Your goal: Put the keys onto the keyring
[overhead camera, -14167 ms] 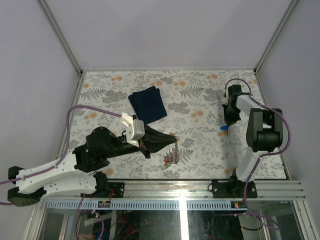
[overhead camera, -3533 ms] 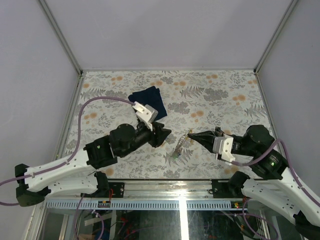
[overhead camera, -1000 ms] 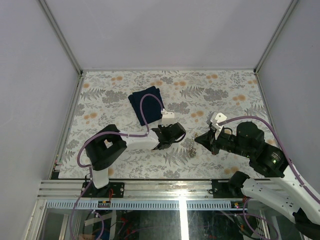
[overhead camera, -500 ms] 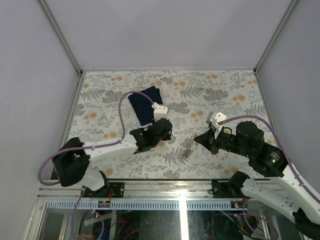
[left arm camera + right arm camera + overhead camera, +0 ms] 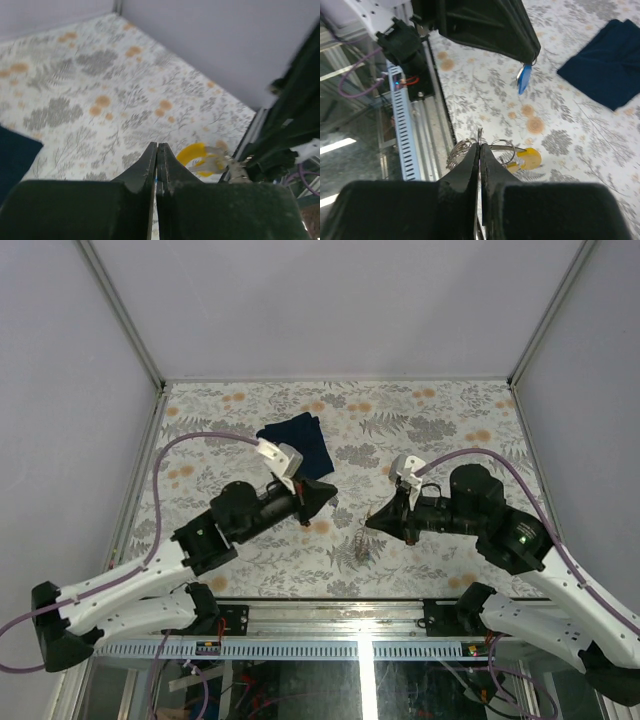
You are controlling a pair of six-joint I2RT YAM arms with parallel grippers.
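Left gripper (image 5: 157, 152): clamped on blue-tagged key (image 5: 523, 80), held aloft | Right gripper (image 5: 479, 150): pinching the keyring (image 5: 459, 150), yellow-tagged key (image 5: 529, 159) dangling from it | Position: keyring hangs near the blue-tagged key, above the floral table (image 5: 440, 430)

White-black arms (image 5: 110, 600), purple cables (image 5: 200, 437), black claws (image 5: 330, 493) (image 5: 368, 524).

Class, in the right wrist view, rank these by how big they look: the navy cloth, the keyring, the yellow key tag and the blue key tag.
1. navy cloth
2. keyring
3. yellow key tag
4. blue key tag
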